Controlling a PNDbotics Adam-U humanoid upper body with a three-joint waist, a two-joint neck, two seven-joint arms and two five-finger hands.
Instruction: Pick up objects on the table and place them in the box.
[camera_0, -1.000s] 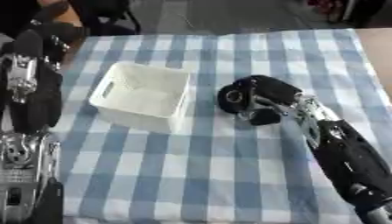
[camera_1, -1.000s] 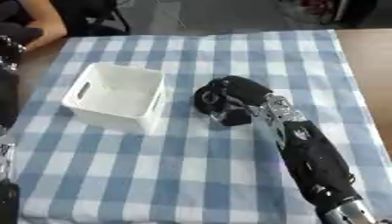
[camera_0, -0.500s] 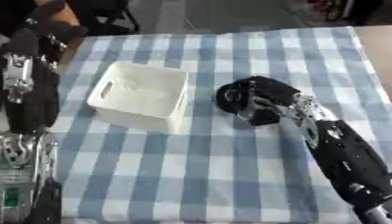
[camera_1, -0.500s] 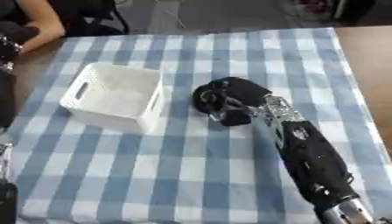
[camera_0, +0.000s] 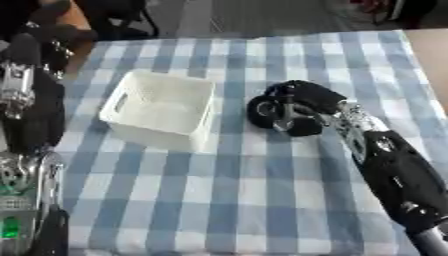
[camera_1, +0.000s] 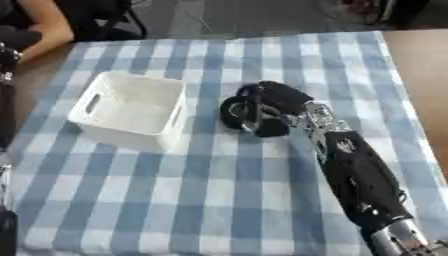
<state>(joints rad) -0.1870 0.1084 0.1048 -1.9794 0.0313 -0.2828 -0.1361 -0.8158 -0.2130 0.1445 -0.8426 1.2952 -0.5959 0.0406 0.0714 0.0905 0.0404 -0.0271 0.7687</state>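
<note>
1. left eye view shows a table covered by a blue and white checked cloth (camera_0: 262, 200), with bare brown tabletop at the right edge
2. white box (camera_0: 162, 110) sits on the cloth, left of centre; it is open at the top, with slot handles in its walls, and nothing shows inside it
3. right hand (camera_0: 297, 102) lies on the cloth just right of the box, apart from it, its black forearm running in from the lower right corner
4. right hand's fingers are curled round a dark round object (camera_0: 262, 112), which sits on the side of the hand facing the box; whether it is resting on the cloth or raised off it cannot be told
5. the object is black like the hand, so its exact shape cannot be made out beyond a rounded, ring-like outline
6. left arm (camera_0: 26, 100) stands along the left edge of the view, black with silver joints; the left hand (camera_0: 39, 40) shows dimly near the upper left corner and whether its fingers are open or closed cannot be told
7. right eye view gives the same layout, with the box nearer the left edge and the hand close beside its right wall
</note>
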